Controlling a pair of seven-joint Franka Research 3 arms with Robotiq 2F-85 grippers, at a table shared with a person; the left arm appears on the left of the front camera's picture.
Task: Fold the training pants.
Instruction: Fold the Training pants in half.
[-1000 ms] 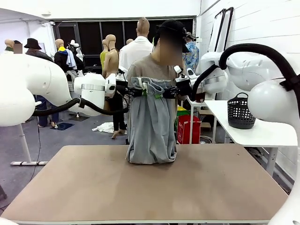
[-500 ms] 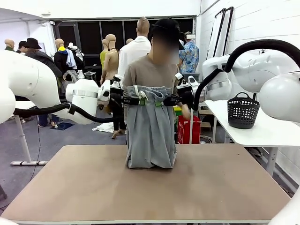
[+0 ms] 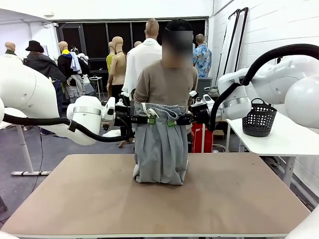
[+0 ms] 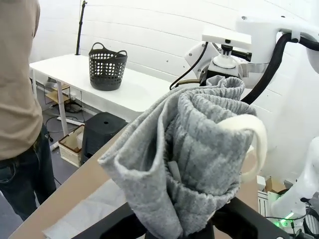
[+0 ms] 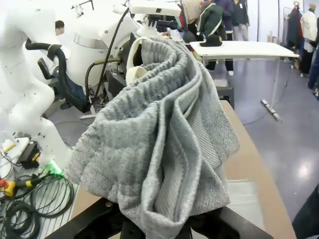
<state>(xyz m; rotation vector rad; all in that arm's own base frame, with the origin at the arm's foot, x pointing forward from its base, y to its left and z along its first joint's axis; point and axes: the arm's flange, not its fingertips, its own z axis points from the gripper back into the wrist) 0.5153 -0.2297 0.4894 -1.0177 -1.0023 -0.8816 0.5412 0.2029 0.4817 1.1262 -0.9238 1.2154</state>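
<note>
The light grey training pants [image 3: 160, 147] hang by their gathered waistband over the far middle of the table [image 3: 149, 204], their lower end bunched on the tabletop. My left gripper [image 3: 151, 119] is shut on the waistband's left end and my right gripper [image 3: 171, 121] is shut on its right end, the two close together. In the left wrist view the bunched waistband [image 4: 199, 144] with a white drawstring loop [image 4: 251, 134] rises from between my fingers. The right wrist view shows the folded grey waistband [image 5: 159, 144] clamped the same way.
A person [image 3: 167, 82] in a tan top stands right behind the hanging pants at the far edge. A black perforated basket [image 3: 258, 118] sits on the white side table [image 3: 279, 137] at the right. The near half of the wooden tabletop is bare.
Both grippers have come down together with the waistband, and more of the pants now piles on the table. The arms' bodies have shifted lower too.
</note>
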